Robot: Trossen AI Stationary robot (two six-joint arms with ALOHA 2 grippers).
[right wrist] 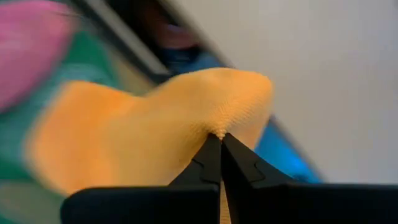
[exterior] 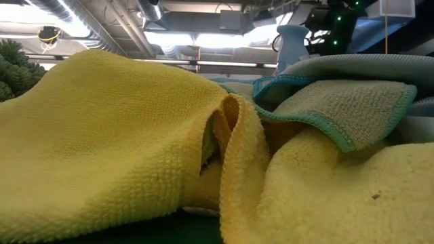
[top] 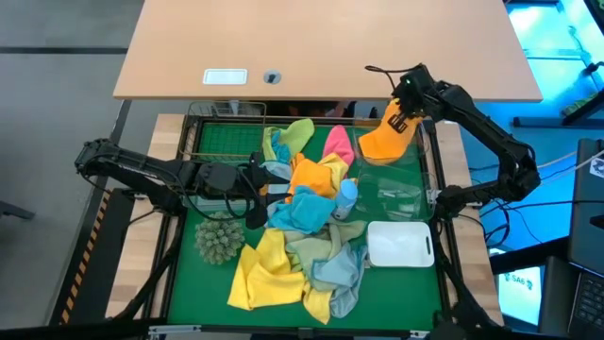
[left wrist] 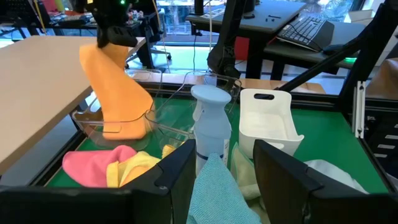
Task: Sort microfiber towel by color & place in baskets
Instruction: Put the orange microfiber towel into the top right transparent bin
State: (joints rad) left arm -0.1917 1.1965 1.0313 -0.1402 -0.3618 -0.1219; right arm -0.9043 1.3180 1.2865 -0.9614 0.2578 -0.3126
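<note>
A pile of microfiber towels (top: 302,227) in yellow, light blue, orange, pink and light green lies on the green mat; the low view shows a yellow one (exterior: 102,135) up close. My right gripper (top: 401,118) is shut on an orange towel (top: 387,140) above a clear basket (left wrist: 158,121) at the far right. My left gripper (top: 260,189) stands open and nearly level over the pile's left side. A light-blue towel (left wrist: 214,193) shows between its fingers. My right gripper pinches a bunched fold (right wrist: 219,127) at the orange towel's top between its two fingertips, slanting down from above. The towel hangs below the fingers, and its lower end (left wrist: 121,127) reaches into the clear basket. Whether my left gripper touches the light-blue towel, I cannot tell.
A white basket (top: 401,244) stands at the near right, more clear baskets (top: 396,194) between it and the orange towel. A light-blue bottle (left wrist: 210,124) stands upright in the pile. A spiky ball (top: 219,238) lies at the left, a wire rack (top: 222,132) at the far left.
</note>
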